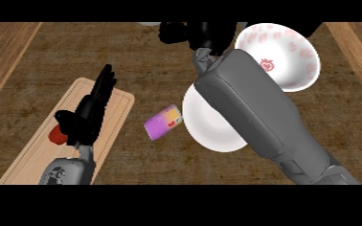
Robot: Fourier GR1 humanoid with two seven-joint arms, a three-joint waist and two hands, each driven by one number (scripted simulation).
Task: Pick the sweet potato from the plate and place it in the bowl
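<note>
Head view | sweet potato not visible, maybe hidden in right hand (198, 33), fingers curled, contents unclear | hand just left of bowl (283, 57) | forearm covered plate (212, 129) | purple card (164, 121) beside plate | left hand (88, 112) open over cutting board (42, 148)

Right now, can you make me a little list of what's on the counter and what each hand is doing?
bowl: white with red patterns, upper right
plate: plain white, middle, partly hidden under the right forearm
card: small, purple and yellow, left of the plate
cutting board: light wood, lower left
red thing: on the board, partly hidden by the left hand
left hand: open, fingers up, over the board
right hand: at top, between plate and bowl, fingers unclear
sweet potato: not visible
</note>
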